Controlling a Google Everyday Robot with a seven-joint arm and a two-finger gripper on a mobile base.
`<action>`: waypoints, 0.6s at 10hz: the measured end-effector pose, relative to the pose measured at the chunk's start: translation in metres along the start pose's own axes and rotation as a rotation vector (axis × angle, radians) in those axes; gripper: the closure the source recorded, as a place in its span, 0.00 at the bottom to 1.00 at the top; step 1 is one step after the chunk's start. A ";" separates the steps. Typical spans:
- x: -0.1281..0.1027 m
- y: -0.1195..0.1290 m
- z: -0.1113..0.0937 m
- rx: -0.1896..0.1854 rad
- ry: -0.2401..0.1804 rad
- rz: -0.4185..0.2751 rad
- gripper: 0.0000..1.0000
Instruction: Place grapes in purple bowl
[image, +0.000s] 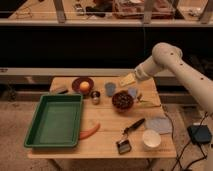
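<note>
- One white arm (170, 62) is reaching in from the right, over the far right part of the wooden table (107, 125).
- Gripper (132, 90) is hanging at the arm's end, just behind and to the right of the reddish-brown bowl (122, 108). Whether it is open, closed or gripping anything, I cannot tell.
- Grapes (122, 100) are showing as a dark clump that seems to be sitting inside that reddish-brown bowl, right of the table's middle.
- Purple bowl (76, 86) is lying near the far edge, left of centre, well apart from the grapes. An orange fruit (84, 85) is resting in it.
- Grey-blue cup (110, 89) and small metal can (95, 96) are standing between the two bowls.
- Green tray (55, 120) is taking up the table's left side.
- Carrot (90, 131) is lying just beside the tray's near right corner.
- Black-handled brush (129, 134) is lying toward the front edge, between the carrot and a white bowl (151, 139).
- Grey-blue cloth (159, 125) is lying just behind the white bowl.
- Yellow part showing beside the arm's wrist is the gripper itself.
</note>
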 end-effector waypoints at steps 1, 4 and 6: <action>0.000 0.000 0.000 0.000 0.000 0.000 0.20; 0.000 0.000 0.000 0.000 0.000 0.000 0.20; 0.000 0.000 0.000 0.000 0.000 0.000 0.20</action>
